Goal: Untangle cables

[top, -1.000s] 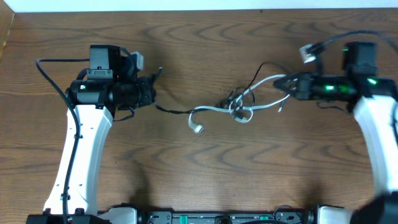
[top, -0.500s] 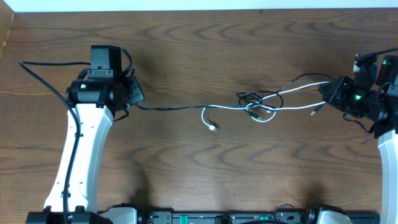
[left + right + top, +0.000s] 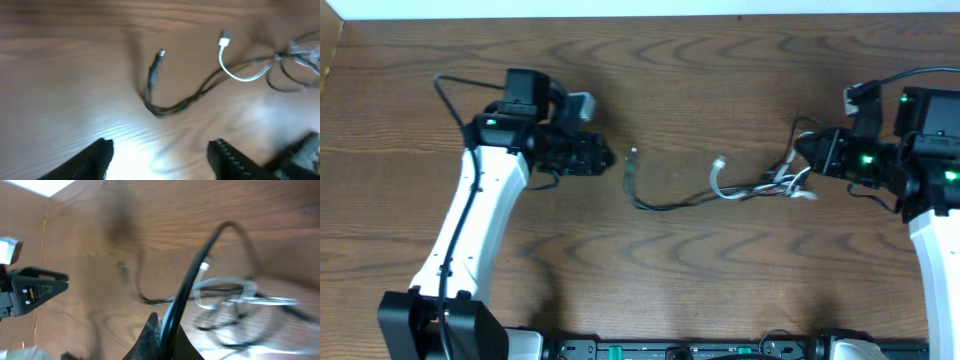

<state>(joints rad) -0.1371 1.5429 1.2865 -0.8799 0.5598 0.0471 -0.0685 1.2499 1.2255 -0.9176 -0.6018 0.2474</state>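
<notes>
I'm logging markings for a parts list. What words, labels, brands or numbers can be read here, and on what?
No text can be read in any view.
On the black cable and white cable: no print shows on cords or plugs.
On the left gripper and right gripper: no legible marking; both wrist views are blurred.

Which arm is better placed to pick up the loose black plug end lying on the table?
Left. The left gripper is open and empty beside the loose plug; the right gripper is shut on the black cable near the tangle.
</notes>
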